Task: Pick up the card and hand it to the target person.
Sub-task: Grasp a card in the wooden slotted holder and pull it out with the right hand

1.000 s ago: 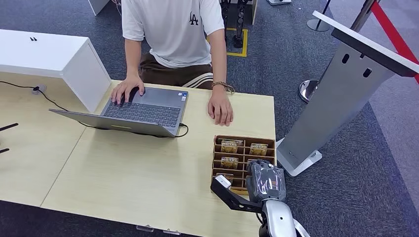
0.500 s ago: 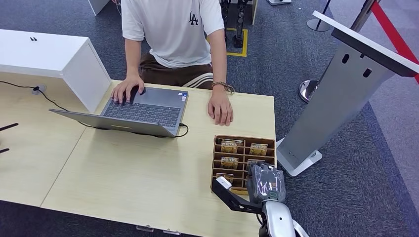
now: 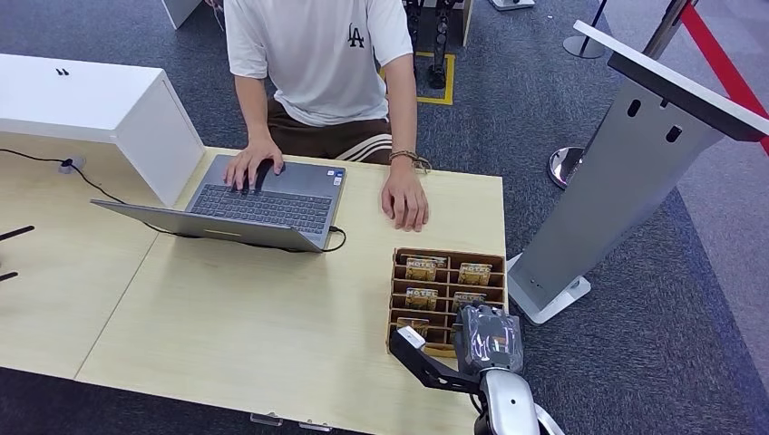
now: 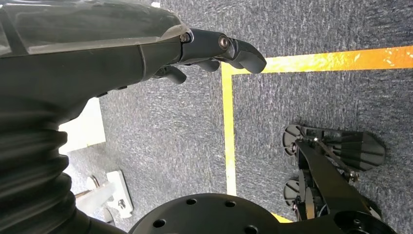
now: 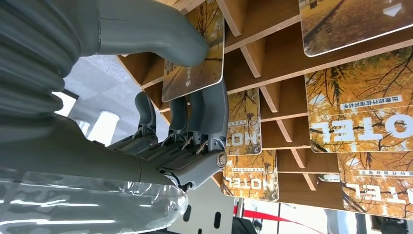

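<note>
The counter [image 3: 272, 335] stretches ahead of the right robot hand [image 3: 487, 337], with a person [image 3: 317, 63] seated at its far side, typing on a laptop [image 3: 263, 204]. The wooden card rack [image 3: 446, 294] sits directly under that robot hand. Thumb and fingers [image 5: 207, 109] pinch 1 card [image 5: 195, 63] at the rack's near slot. The left robot hand [image 4: 146, 44] hangs over the floor, fingers loosely curled, holding nothing.

Right robot hand [image 5: 160, 117] pinching with thumb and fingers; left robot hand [image 4: 146, 44] loosely curled.
</note>
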### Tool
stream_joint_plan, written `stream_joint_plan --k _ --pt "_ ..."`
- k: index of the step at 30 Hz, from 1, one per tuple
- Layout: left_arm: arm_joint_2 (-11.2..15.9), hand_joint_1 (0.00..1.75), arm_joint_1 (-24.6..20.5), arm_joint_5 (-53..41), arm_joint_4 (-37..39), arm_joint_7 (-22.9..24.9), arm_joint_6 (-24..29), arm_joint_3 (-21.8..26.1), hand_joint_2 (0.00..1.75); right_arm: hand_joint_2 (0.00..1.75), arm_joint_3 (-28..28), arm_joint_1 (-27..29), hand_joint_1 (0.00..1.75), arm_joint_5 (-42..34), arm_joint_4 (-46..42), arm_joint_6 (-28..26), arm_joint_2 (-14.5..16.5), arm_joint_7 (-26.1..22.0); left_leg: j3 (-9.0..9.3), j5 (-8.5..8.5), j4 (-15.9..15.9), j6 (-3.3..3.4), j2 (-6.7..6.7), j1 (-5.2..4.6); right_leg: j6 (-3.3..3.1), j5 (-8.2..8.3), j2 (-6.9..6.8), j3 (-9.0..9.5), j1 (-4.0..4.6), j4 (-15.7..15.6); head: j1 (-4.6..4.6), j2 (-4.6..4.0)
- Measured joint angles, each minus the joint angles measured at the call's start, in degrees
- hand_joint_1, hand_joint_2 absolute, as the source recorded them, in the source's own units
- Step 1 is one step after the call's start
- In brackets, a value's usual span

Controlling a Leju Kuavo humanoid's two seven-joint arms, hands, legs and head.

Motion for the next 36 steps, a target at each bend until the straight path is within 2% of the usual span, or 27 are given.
stream_joint_plan --k 6,17,20,21,24,32,36 --pt "0.0 0.00 0.0 0.1 0.0 0.0 0.0 0.0 1.75 1.75 0.1 -0.1 1.71 0.0 0.6 -0.5 0.2 -0.3 0.02 0.00 0.0 0.00 0.00 0.00 0.00 0.00 0.00 0.02 0.00 0.0 -0.02 0.00" --pt "0.0 0.00 0.0 0.3 0.0 -0.5 0.2 0.0 1.75 1.75 0.1 -0.7 1.75 0.0 1.0 -1.0 0.4 -0.8 0.06 0.02 0.0 -0.01 0.02 0.00 0.00 0.02 0.00 0.04 0.00 0.0 -0.02 0.00" --pt "0.0 0.00 0.0 0.4 0.0 -0.6 0.2 0.0 0.44 1.75 0.1 -0.9 1.75 0.0 1.1 -1.0 0.4 -0.8 0.06 0.02 0.0 -0.01 0.02 0.00 0.00 0.02 0.00 0.04 0.00 0.0 -0.04 0.00" --pt "0.0 0.00 0.0 0.4 0.0 -0.7 0.1 0.0 0.44 1.75 0.1 -0.9 1.75 0.0 1.1 -1.0 0.4 -0.8 0.05 0.02 0.0 -0.01 0.02 0.00 0.00 0.02 0.00 0.04 0.00 0.0 -0.04 0.00" --pt "0.0 0.00 0.0 0.4 0.0 -1.1 -1.0 -0.2 1.75 1.75 0.1 -1.0 1.75 0.0 1.3 -1.1 0.4 -0.8 0.05 0.02 0.0 -0.01 0.02 0.00 0.00 0.02 0.00 0.04 0.00 0.0 -0.02 0.00" --pt "0.4 0.00 0.0 1.1 0.0 -3.2 -5.7 -0.9 1.75 1.75 0.0 -1.2 1.75 0.0 1.6 -1.0 0.6 -1.4 0.06 0.03 0.0 -0.02 0.02 0.00 0.00 0.02 0.01 0.05 0.00 0.0 -0.01 0.00" --pt "0.7 0.00 0.0 1.9 0.0 -3.4 -5.9 -1.0 1.75 1.75 -0.5 -1.3 1.75 0.3 0.9 -0.5 0.6 -1.2 0.07 0.04 0.0 -0.03 0.03 0.00 0.00 0.03 0.01 0.04 0.00 0.0 -0.04 0.00"
